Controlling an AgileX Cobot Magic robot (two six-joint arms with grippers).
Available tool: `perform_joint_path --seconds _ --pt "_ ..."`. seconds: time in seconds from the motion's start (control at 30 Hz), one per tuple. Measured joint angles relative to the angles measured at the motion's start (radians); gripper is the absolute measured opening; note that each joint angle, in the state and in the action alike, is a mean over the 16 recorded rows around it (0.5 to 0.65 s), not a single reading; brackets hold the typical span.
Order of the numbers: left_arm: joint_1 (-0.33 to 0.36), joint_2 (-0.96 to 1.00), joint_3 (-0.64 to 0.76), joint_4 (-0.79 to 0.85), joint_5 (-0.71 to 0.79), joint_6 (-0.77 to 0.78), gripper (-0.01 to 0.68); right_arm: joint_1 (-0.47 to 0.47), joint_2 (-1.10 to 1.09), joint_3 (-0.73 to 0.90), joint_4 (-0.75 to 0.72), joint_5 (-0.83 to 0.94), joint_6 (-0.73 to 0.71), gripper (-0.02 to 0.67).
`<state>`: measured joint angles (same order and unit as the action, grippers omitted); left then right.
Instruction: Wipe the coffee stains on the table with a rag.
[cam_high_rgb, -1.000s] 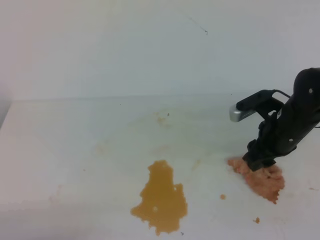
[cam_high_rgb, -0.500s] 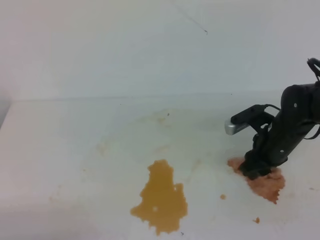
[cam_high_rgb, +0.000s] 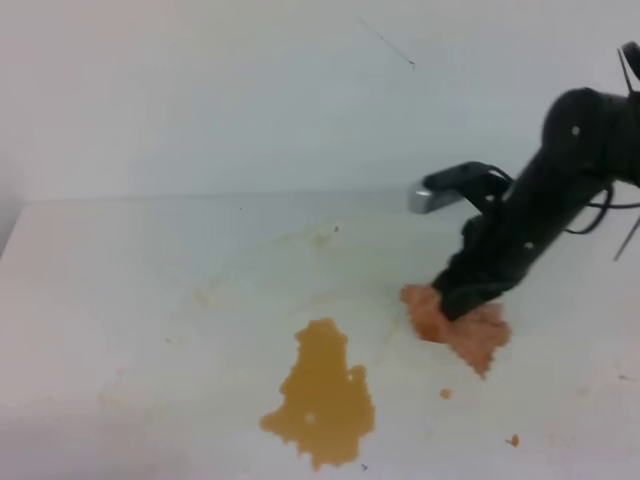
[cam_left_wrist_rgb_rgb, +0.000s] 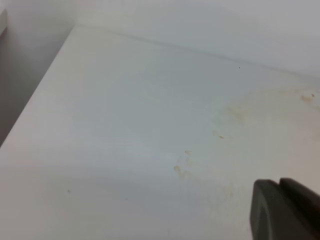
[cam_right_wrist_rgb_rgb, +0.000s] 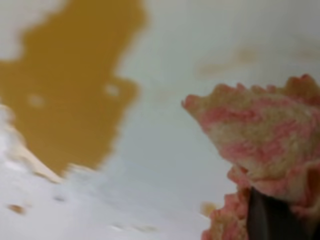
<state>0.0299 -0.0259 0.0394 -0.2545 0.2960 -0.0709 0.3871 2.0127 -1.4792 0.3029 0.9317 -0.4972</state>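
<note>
- Coffee stains (cam_high_rgb: 322, 396) lie as an amber pool on the white bench (cam_high_rgb: 130, 300), front centre, untouched by cloth
- Rag (cam_high_rgb: 462, 328) sits right of the pool, near but apart
- Right gripper (cam_high_rgb: 462, 300) pinches the rag's top
- Step in hand: bringing rag to spill; next, drag it left across the pool
- Left gripper (cam_left_wrist_rgb_rgb: 287, 210): opening cannot be told

A white table (cam_high_rgb: 120, 300) carries an amber-brown coffee blotch (cam_high_rgb: 320, 395) near its front edge, two tiny brown specks (cam_high_rgb: 445, 393) to the right, and a salmon-pink rag (cam_high_rgb: 460, 325) (wrinkled, ragged-edged) lying apart from the blotch.
</note>
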Motion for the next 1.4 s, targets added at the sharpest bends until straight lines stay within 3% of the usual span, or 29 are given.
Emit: perform_joint_path --seconds 0.47,0.67,0.87,1.4 --pt "0.000 0.000 0.000 0.000 0.000 0.000 0.001 0.354 0.064 -0.127 0.172 0.015 -0.038 0.048" --pt "0.000 0.000 0.000 0.000 0.000 0.000 0.001 0.430 0.136 -0.127 0.167 -0.026 -0.065 0.047" --pt "0.000 0.000 0.000 0.000 0.000 0.000 0.001 0.407 0.197 -0.132 0.150 -0.068 -0.079 0.047" --pt "0.000 0.000 0.000 0.000 0.000 0.000 0.001 0.204 0.297 -0.271 0.144 -0.048 -0.105 0.046"
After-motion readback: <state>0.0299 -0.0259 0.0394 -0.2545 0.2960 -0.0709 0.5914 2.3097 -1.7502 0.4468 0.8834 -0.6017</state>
